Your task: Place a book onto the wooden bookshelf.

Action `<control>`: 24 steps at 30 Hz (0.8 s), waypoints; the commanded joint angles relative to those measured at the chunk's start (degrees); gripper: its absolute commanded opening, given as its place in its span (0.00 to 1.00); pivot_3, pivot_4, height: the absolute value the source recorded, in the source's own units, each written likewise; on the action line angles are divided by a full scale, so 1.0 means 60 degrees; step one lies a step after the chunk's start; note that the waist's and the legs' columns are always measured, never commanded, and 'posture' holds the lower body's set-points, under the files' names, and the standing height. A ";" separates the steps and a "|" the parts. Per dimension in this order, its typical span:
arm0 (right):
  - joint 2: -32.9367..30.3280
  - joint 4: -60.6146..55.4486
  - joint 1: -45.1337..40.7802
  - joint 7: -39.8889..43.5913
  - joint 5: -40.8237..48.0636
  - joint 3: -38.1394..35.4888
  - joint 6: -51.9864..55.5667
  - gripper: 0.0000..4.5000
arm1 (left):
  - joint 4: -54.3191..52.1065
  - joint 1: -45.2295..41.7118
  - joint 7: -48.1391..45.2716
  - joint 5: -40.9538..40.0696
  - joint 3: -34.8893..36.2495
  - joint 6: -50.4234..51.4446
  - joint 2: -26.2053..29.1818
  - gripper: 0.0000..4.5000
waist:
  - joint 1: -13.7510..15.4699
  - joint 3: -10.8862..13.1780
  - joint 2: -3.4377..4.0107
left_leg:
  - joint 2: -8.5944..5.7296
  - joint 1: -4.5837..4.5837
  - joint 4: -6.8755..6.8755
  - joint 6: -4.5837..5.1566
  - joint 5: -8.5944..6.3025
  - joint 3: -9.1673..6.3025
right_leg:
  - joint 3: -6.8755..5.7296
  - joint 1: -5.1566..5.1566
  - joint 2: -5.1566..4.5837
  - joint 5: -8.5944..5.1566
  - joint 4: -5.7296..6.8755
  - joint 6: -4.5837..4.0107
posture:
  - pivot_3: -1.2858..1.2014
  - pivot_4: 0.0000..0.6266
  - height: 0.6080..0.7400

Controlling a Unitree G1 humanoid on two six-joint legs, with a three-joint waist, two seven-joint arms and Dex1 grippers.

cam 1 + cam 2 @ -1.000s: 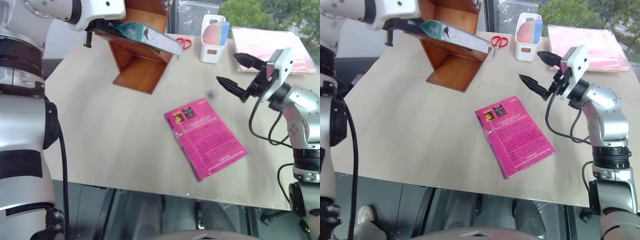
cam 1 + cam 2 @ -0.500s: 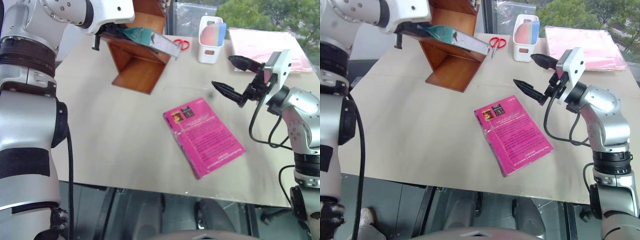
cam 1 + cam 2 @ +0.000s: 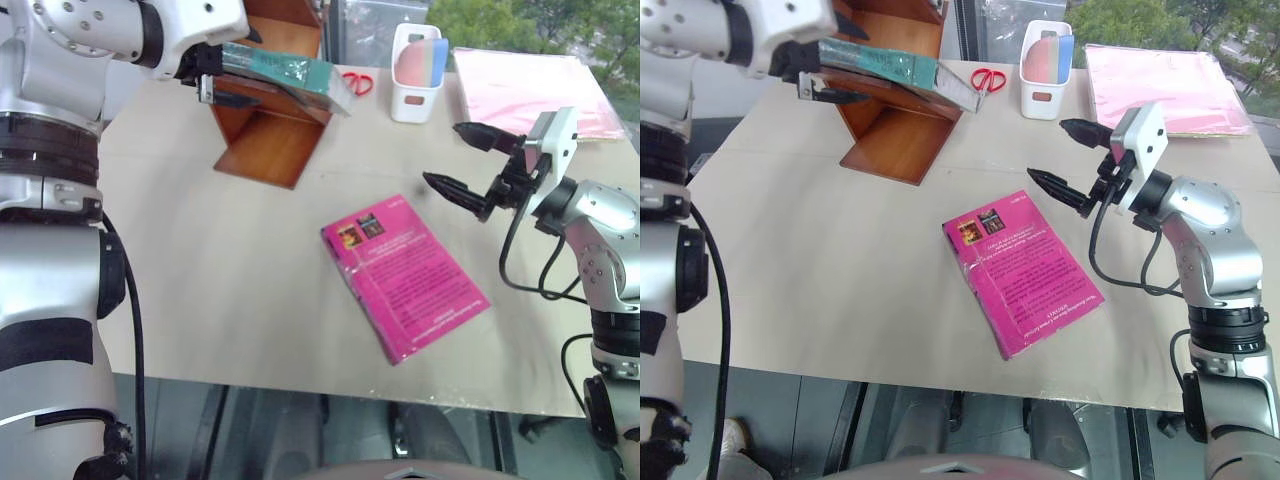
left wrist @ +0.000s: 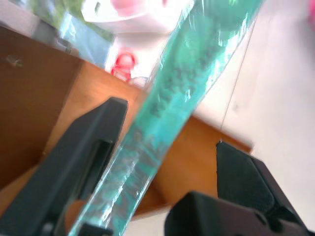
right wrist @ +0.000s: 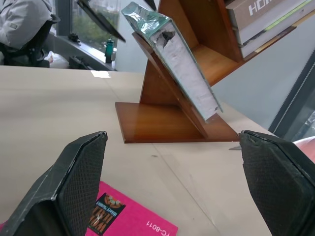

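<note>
My left pincer (image 3: 810, 85) is spread around the green book (image 3: 902, 70), which leans on the wooden shelf (image 3: 895, 125)'s slanted panel; it could slide off. My right pincer (image 3: 1068, 160) hangs spread above the surface (image 3: 820, 260).

A magenta-pink book (image 3: 405, 275) lies flat on the pale table (image 3: 200, 290), turned at an angle, near the middle of the front part. At the far side a white pen holder (image 3: 415, 75) stands upright with a pink thing and a blue thing inside it, and red scissors (image 3: 358, 82) lie just beside it on the robot's left. A pink folder (image 3: 520, 90) lies flat at the far right corner, and a person in grey clothes (image 5: 24, 24) sits in the background behind the table.
</note>
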 commanded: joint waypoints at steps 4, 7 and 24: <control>-0.0363 -0.0313 0.0290 0.0316 0.0006 0.0001 0.0087 0.98 | -0.3248 0.2740 -0.0552 -0.3660 0.2364 0.1234 0.0468 0.83 | -0.0002 -0.0003 0.0005 | 0.0001 0.0014 0.0009 0.0000 0.0000 0.0006 | 0.0009 0.0007 -0.0006 0.0000 0.0017 -0.0001 | 0.52 0.24 1.00; -0.0449 -0.0487 0.0506 0.0248 -0.0063 0.0108 0.0265 0.98 | -0.5142 0.4568 0.0276 -0.5085 0.3308 0.2937 0.0105 0.83 | 0.0004 -0.0002 0.0002 | 0.0008 0.0016 0.0016 0.0002 -0.0001 -0.0010 | -0.0008 0.0008 0.0000 0.0001 0.0035 -0.0002 | 0.52 0.24 1.00; -0.1911 -0.1391 0.4244 0.0394 -0.0791 -0.1191 -0.0044 1.00 | -0.9089 1.1842 0.4414 -0.6523 0.4001 0.5828 -0.2860 1.00 | 0.0231 -0.0012 -0.0004 | -0.0006 0.0047 0.0032 0.0005 -0.0005 -0.0018 | -0.0005 0.0052 -0.0010 0.0002 0.0034 -0.0002 | 0.52 0.24 1.00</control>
